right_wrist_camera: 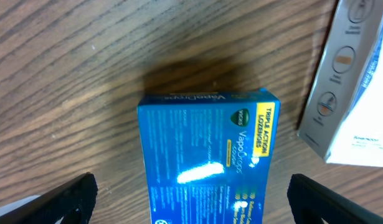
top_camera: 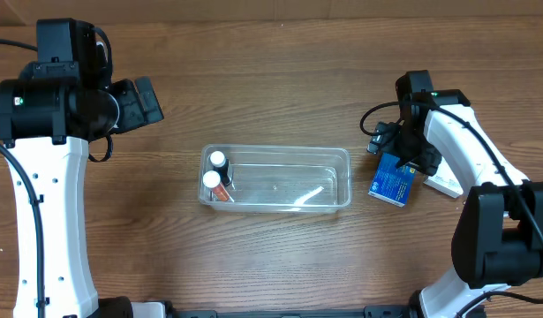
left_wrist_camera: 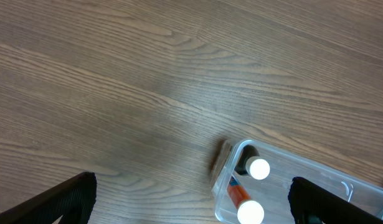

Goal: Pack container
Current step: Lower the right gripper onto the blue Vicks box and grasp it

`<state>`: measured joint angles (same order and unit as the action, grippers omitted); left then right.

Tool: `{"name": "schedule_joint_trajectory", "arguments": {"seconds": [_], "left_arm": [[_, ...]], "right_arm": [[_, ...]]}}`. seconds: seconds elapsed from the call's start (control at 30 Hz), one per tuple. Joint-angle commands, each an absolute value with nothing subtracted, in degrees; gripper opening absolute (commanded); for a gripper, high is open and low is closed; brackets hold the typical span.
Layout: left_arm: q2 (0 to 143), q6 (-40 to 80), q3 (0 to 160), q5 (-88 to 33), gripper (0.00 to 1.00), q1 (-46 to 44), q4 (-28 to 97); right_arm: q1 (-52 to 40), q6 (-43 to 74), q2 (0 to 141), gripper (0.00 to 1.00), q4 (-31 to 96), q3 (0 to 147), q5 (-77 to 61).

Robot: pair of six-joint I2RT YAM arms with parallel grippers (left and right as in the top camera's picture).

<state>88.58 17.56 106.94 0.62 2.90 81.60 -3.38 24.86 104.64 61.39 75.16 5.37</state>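
Observation:
The clear container (top_camera: 345, 177) lies at the table's middle. Two white-capped bottles stand at its left end, a dark one (top_camera: 218, 159) and an orange one (top_camera: 212, 180). My left gripper (top_camera: 146, 99) is open and empty, up and to the left of the container. In the left wrist view (left_wrist_camera: 191, 208) the container's corner (left_wrist_camera: 223, 167) and both caps (left_wrist_camera: 259, 168) (left_wrist_camera: 250, 213) show between the fingers. My right gripper (top_camera: 411, 157) is open above a blue cough-drop box (top_camera: 393, 181). In the right wrist view (right_wrist_camera: 191, 202) its fingers stand wide on both sides of the box (right_wrist_camera: 207, 155), not touching it.
A white box (top_camera: 443, 184) lies just right of the blue box, close to it; it also shows in the right wrist view (right_wrist_camera: 356, 81). The right part of the container holds nothing. Bare wood surrounds the container.

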Motion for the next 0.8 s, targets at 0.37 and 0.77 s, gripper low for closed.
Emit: {"name": "schedule_joint_trajectory", "arguments": {"seconds": [0.37, 0.77], "left_arm": [[88.88, 16.29, 107.72, -0.08, 1.00, 2.98, 82.15], [88.88, 16.29, 107.72, -0.08, 1.00, 2.98, 82.30]], "right_arm": [[-2.28, 25.08, 104.29, 1.00, 55.55, 67.83, 5.98], [-2.13, 25.08, 104.71, 1.00, 48.62, 61.63, 5.37]]}}
